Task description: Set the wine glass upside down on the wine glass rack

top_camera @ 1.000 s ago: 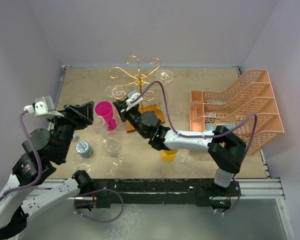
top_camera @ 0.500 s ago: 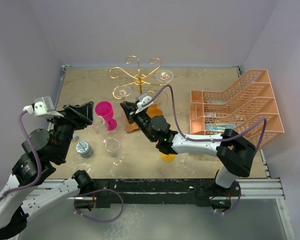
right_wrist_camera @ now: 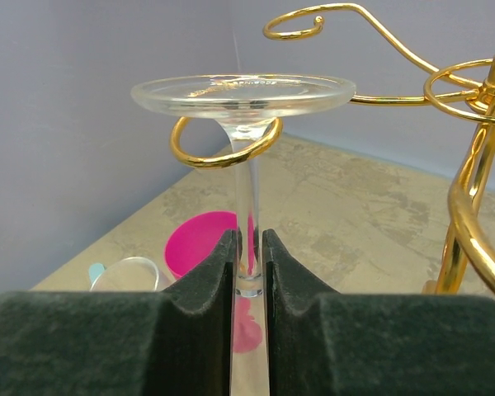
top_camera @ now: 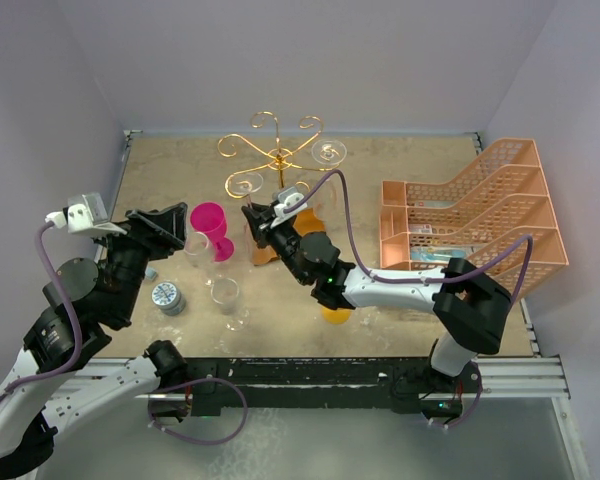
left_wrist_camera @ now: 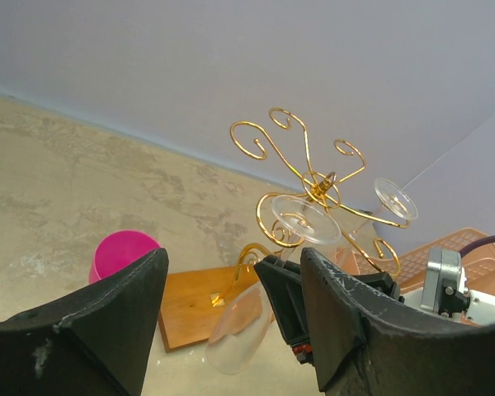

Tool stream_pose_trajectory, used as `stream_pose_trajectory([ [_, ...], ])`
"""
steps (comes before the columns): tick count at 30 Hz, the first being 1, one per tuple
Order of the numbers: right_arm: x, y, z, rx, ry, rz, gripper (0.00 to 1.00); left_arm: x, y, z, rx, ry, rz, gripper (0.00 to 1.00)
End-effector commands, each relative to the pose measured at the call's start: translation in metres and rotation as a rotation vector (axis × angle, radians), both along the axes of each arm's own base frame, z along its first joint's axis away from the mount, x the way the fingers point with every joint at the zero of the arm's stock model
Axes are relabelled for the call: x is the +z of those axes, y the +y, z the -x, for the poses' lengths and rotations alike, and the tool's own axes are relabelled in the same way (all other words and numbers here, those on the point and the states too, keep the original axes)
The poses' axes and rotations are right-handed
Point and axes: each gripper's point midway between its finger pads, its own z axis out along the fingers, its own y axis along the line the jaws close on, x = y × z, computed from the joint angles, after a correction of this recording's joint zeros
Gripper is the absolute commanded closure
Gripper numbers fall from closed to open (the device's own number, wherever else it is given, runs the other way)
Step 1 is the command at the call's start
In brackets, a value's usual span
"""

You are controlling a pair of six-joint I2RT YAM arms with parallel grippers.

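Note:
The clear wine glass (top_camera: 245,184) hangs upside down, its round foot (right_wrist_camera: 243,92) resting on a curled gold loop of the wine glass rack (top_camera: 280,155). Its bowl (left_wrist_camera: 239,326) dangles over the rack's wooden base (left_wrist_camera: 194,301). My right gripper (right_wrist_camera: 248,256) stands around the stem just below the loop, the pads close on both sides with a thin gap, barely open. A second glass foot (top_camera: 328,153) sits on another rack arm. My left gripper (top_camera: 166,232) is wide open and empty, well left of the rack, facing it.
A pink cup (top_camera: 210,222) stands just left of the rack, with two clear glasses (top_camera: 225,295) and a small round tin (top_camera: 167,297) nearer the front. A salmon-pink tiered tray organizer (top_camera: 470,220) fills the right side. A yellow object (top_camera: 337,312) lies under my right arm.
My right arm carried the glass a little right and settled its foot on the gold loop. Its jaws have eased slightly off the stem. The left arm has not moved.

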Motion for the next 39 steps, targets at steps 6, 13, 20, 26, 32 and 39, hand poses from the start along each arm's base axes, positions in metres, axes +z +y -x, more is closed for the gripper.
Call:
stream_pose_trajectory([
  [6,0.017,-0.005,-0.002,-0.029,-0.015,-0.058,0.79,0.008,0.003,0.003,0.001,-0.019,0.038,0.37],
  [13,0.022,-0.007,0.001,-0.017,0.01,-0.08,0.69,0.008,0.004,0.004,0.001,-0.019,0.044,0.37],
  [20,0.035,-0.009,0.01,0.024,0.029,-0.067,0.55,0.006,0.003,0.004,-0.007,-0.013,0.032,0.37],
  [26,0.018,-0.004,0.016,0.06,0.146,0.023,0.45,0.0,0.002,0.003,-0.001,0.017,-0.004,0.36],
  [32,0.004,-0.002,0.046,0.213,0.209,0.116,0.5,-0.008,0.003,0.003,0.002,0.037,-0.027,0.34],
  [39,0.024,-0.039,0.069,0.214,0.325,0.061,0.46,-0.033,0.006,0.002,0.021,0.088,-0.059,0.33],
])
